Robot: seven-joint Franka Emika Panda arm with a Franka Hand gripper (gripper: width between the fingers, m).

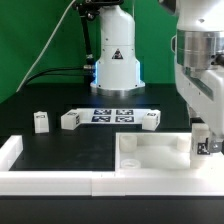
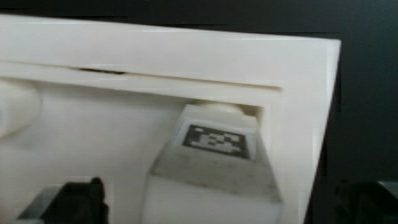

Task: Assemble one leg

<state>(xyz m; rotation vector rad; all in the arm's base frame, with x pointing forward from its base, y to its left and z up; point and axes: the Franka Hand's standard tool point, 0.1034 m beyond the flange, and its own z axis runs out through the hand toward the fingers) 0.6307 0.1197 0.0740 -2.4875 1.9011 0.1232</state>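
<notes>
In the exterior view, the arm hangs at the exterior view's right, its gripper (image 1: 207,146) spread wide around a leg (image 1: 206,146) at the near corner of the large white panel (image 1: 150,153). Three more legs (image 1: 41,122) lie on the black table (image 1: 60,100) near the marker board (image 1: 113,116). A white L-shaped rim (image 1: 40,180) edges the table's front.

In the wrist view, the leg (image 2: 221,150) stands against the panel (image 2: 160,65), its marker facing the camera. Two dark fingertips show beside it, apart from the leg.
</notes>
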